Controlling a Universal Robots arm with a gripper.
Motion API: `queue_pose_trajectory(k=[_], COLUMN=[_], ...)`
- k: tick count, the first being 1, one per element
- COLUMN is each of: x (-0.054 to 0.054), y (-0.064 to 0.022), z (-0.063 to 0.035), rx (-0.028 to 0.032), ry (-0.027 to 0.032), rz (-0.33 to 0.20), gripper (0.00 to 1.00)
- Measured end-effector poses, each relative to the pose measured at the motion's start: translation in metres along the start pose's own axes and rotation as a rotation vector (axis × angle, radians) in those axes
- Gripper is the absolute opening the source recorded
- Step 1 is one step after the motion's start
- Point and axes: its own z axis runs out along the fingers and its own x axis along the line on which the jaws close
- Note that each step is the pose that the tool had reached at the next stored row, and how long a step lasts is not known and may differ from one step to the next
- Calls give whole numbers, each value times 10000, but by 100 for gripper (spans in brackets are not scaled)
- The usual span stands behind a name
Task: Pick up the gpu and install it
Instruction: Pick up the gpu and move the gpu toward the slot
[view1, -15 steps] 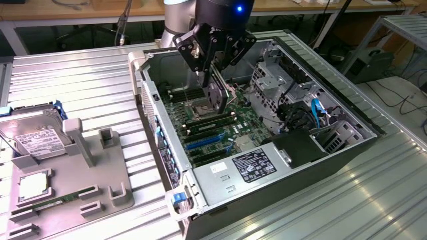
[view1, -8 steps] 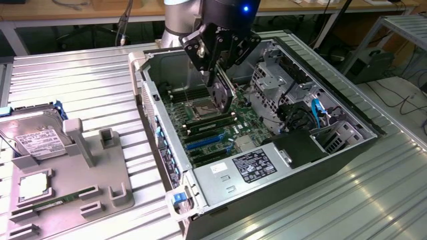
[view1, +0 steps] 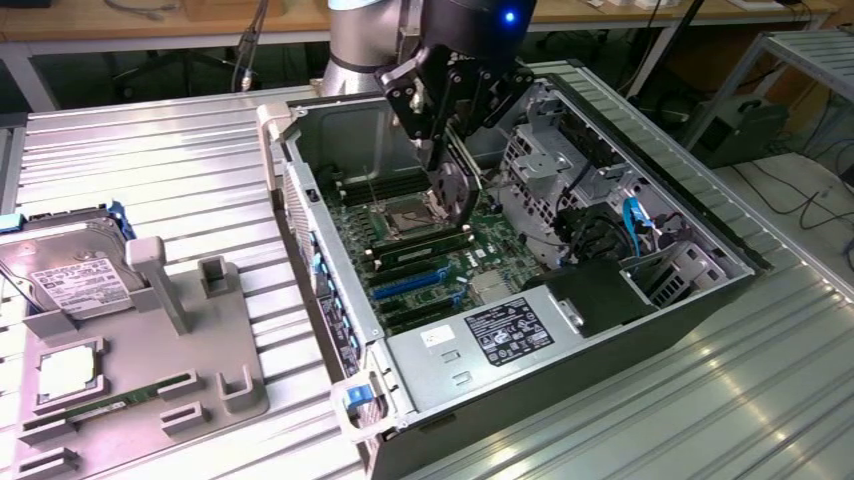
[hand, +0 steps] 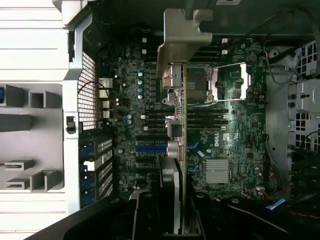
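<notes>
The gpu (view1: 455, 188) is a thin dark card that hangs on edge above the motherboard (view1: 497, 245), inside the open computer case (view1: 561, 375). My gripper (view1: 437, 148) comes down from above and is shut on the card's upper edge. In the wrist view the gpu (hand: 184, 130) appears edge-on as a narrow strip, with its silver bracket (hand: 181, 42) at the far end over the processor socket (hand: 225, 82). The gripper (hand: 176, 172) clamps the card from both sides. The blue expansion slots (hand: 150, 148) lie on the board below and beside the card.
A grey fixture (view1: 160, 330) at the exterior view's left carries a silver hard drive (view1: 74, 275) and a green memory stick (view1: 114, 408). Drive cages and cables (view1: 587, 215) crowd the far side of the case. The case stands on a ribbed metal table (view1: 160, 160).
</notes>
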Motion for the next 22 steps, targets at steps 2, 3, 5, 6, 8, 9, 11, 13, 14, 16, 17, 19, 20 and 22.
queue_pose_trajectory(k=[2,3,5,6,8,9,11,13,14,16,17,19,20,22], x=[-30,-46,-74,-87,-114,-132,-157,-181,-196,-224,-240,-269,-275,-275], y=[0,0,0,0,0,1,1,1,1,1,2,1,1,1], z=[0,0,1,1,1,1,1,2,2,2,3,3,3,3], rx=[0,0,0,0,0,1,0,0,0,0,-1,0,0,0], ry=[-1,0,0,0,0,0,0,0,0,-1,-1,0,0,0], rz=[0,1,1,1,0,0,0,0,0,1,1,0,0,0], gripper=[28,28,28,28,28,28,28,28,28,28,28,28,28,28])
